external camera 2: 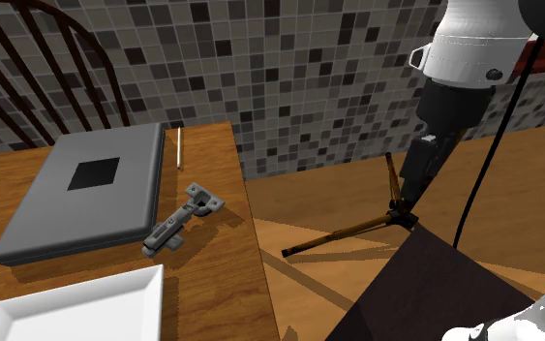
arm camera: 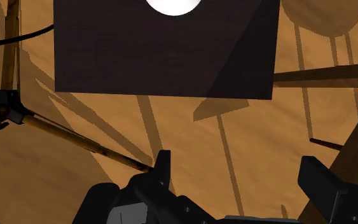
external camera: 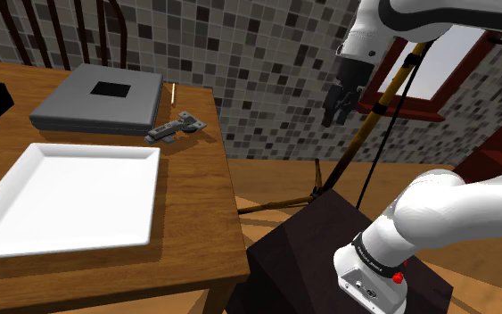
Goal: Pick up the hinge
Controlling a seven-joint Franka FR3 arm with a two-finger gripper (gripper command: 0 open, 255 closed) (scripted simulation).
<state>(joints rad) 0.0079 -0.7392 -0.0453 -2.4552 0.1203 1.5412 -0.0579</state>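
A home's dining corner: a dark spindle-backed wooden chair (external camera: 108,31) at upper left, a brown wooden worktop (external camera: 195,178) bearing a white rectangular plate (external camera: 70,196), a grey mosaic-tiled wall (external camera: 258,71), and a wooden plank floor (external camera 2: 318,194).

Light moderate and warm, even in all views, no glare. White tray (external camera: 61,192) is brightest surface, uniformly lit. Table (external camera: 195,178) top evenly lit; its front edge darker. Hinge (external camera 2: 181,219) casts small shadow close beside itself. On floor (arm camera: 190,127), long thin shadows of tripod (arm camera: 63,135) legs, plus broad angular dark patches. Stand (arm camera: 107,57) top very dark, with darker diagonal band at one side.
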